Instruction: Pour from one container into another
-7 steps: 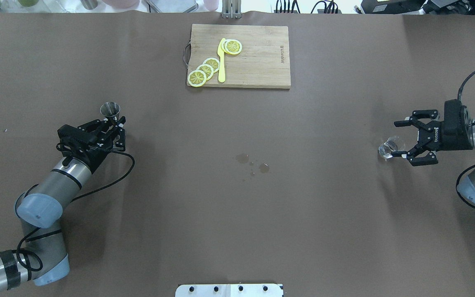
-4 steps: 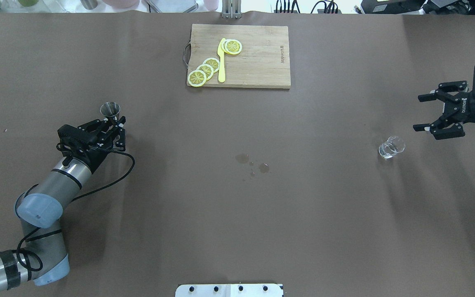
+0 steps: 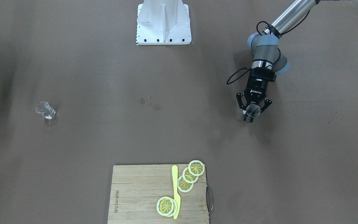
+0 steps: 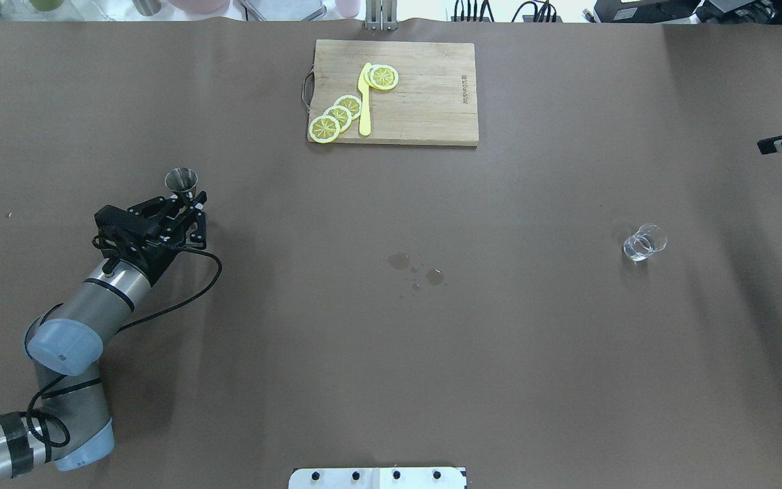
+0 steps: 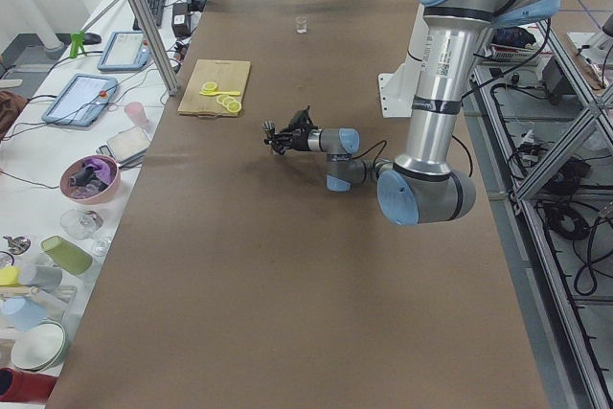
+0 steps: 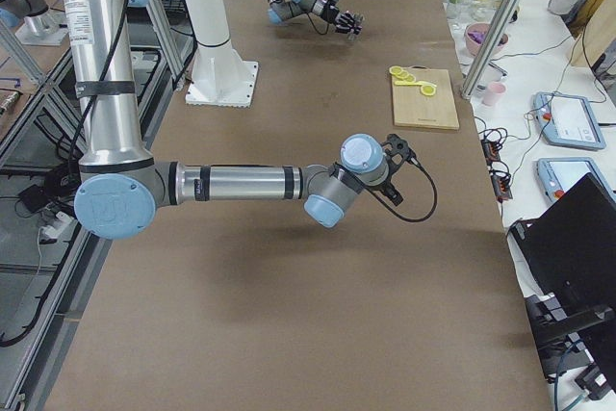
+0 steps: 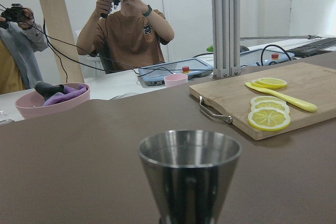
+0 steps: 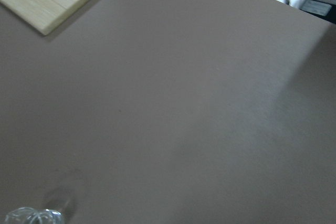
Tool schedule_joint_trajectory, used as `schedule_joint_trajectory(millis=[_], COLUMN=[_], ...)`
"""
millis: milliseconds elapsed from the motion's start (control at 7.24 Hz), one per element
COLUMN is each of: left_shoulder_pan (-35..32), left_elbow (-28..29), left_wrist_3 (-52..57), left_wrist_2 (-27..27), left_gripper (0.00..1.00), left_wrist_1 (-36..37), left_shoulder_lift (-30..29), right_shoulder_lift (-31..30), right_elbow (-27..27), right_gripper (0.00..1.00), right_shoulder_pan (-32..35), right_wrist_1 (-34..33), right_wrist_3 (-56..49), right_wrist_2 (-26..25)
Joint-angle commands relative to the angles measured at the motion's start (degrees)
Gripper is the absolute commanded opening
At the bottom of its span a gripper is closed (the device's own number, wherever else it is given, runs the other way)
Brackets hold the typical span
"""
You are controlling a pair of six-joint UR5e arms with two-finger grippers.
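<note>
Jigger (image 4: 181,180) at the left jaws, glass (image 4: 644,242) far across at centre right!
The left jaws bracket the upright steel jigger at middle left, clamped or not I can't tell; the right jaws hang spread and empty at the right edge, up-frame of the glass on the worktop (image 4: 391,373).

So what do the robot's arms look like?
The left arm and right arm are shiny silver tubes with rounded pale blue-grey caps at the joints. A black cable loops beside the left one, which has black tape near its base. Each ends in black jaws; the left wrist shows white ROBOTIQ lettering.
</note>
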Motion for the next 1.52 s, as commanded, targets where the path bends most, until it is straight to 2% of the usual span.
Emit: schedule_joint_trajectory(millis=[0,138,414,829,1105,1381], left_shoulder_pan=[0.0,0.1,0.1,0.1,0.1,0.1], left_elbow=[-0.1,-0.2,-0.1,-0.1,-0.1,0.1], left_wrist_3=[0.0,0.1,0.1,0.1,0.1,0.1], left_wrist_2=[0.1,0.1,0.1,0.1,0.1,0.1], left_gripper=[0.27,0.27,0.28,0.36,0.36,0.49], left_wrist_1=[0.0,0.0,0.0,0.0,0.0,0.0], left_shoulder_lift=[0.0,0.0,0.0,0.0,0.0,0.0], right_shoulder_lift=[-1.3,-1.5,-0.3,-0.3,-2.2,-2.5], right_elbow=[0.5,0.6,3.6,3.2,2.9,3.6], right_gripper=[1.0,1.0,1.0,1.0,1.0,1.0], right_shoulder_pan=[4.6,4.9,7.0,10.0,11.0,11.6], right_wrist_1=[-10.5,-12.9,-31.0,-38.5,-40.7,-47.7], right_wrist_3=[-0.1,0.1,0.0,0.0,0.0,-0.1], right_wrist_2=[-6.2,-8.7,-8.3,-7.0,-4.6,-4.6])
